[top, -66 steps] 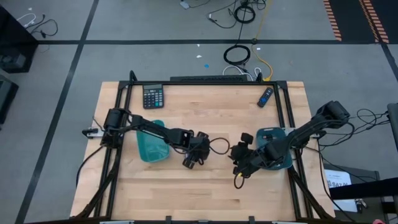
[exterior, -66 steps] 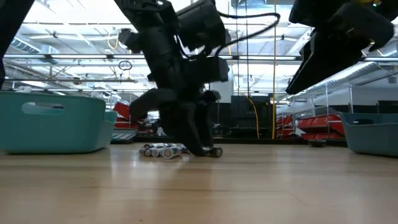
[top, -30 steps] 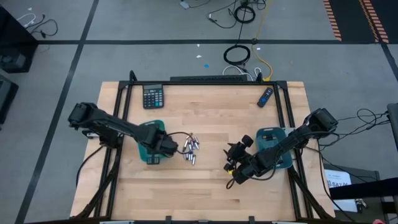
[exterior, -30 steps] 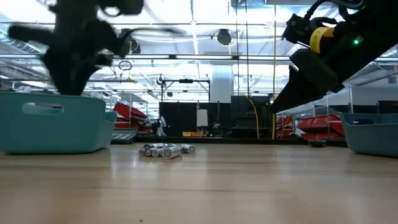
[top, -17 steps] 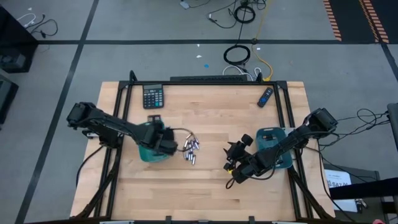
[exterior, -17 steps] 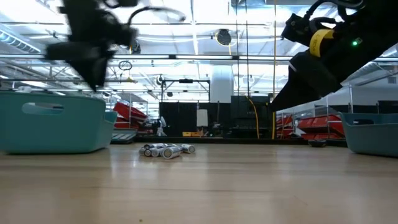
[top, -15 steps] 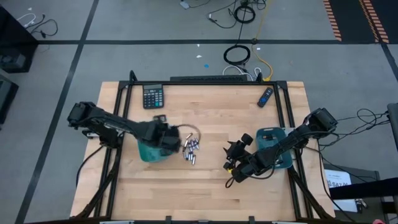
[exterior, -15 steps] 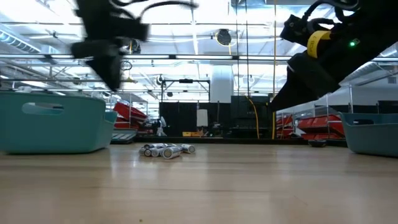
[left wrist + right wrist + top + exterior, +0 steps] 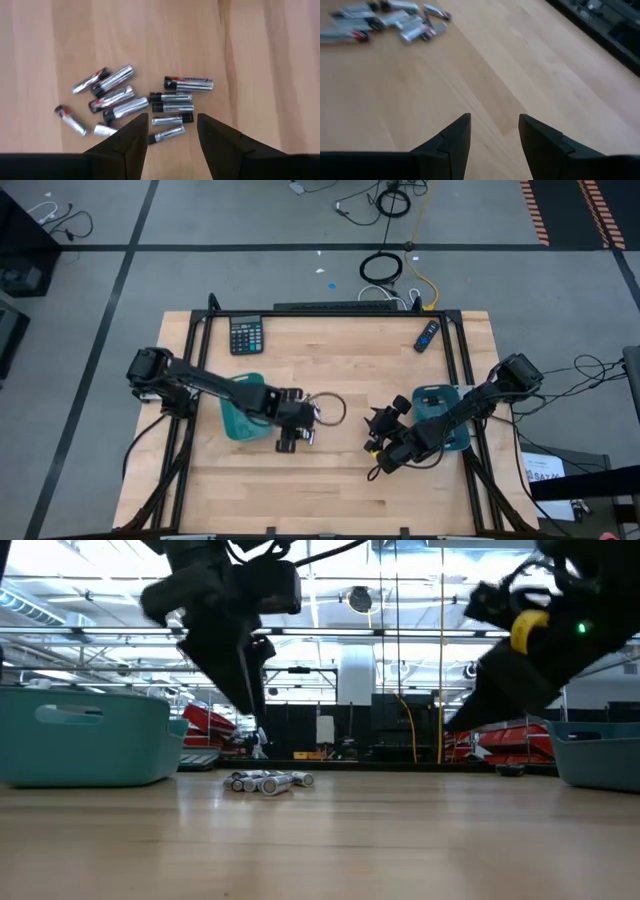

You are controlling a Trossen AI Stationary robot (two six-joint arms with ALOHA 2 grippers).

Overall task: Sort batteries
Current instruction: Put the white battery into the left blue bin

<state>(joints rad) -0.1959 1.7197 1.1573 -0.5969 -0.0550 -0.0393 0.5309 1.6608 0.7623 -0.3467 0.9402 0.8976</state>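
Note:
The batteries (image 9: 132, 102) are several small silvery cylinders with dark bands. They lie on their sides in a loose pile on the wooden table, left of its middle, and also show in the low view (image 9: 265, 781) and the right wrist view (image 9: 385, 20). My left gripper (image 9: 172, 124) is open and hangs above the pile, touching nothing. In the high view this gripper (image 9: 293, 430) covers most of the pile. My right gripper (image 9: 494, 120) is open over bare wood right of the pile (image 9: 380, 442), above the table (image 9: 520, 660).
A teal tray (image 9: 240, 420) stands left of the pile, with another (image 9: 440, 425) under my right arm. They are at the low view's sides (image 9: 85, 735) (image 9: 600, 755). A black calculator (image 9: 246, 335) and a dark blue stick (image 9: 428, 334) lie by the far edge.
My left gripper has swung from above the left teal tray toward the table's right and now hangs over the battery pile. The batteries have not moved. My right arm has stayed nearly where it was.

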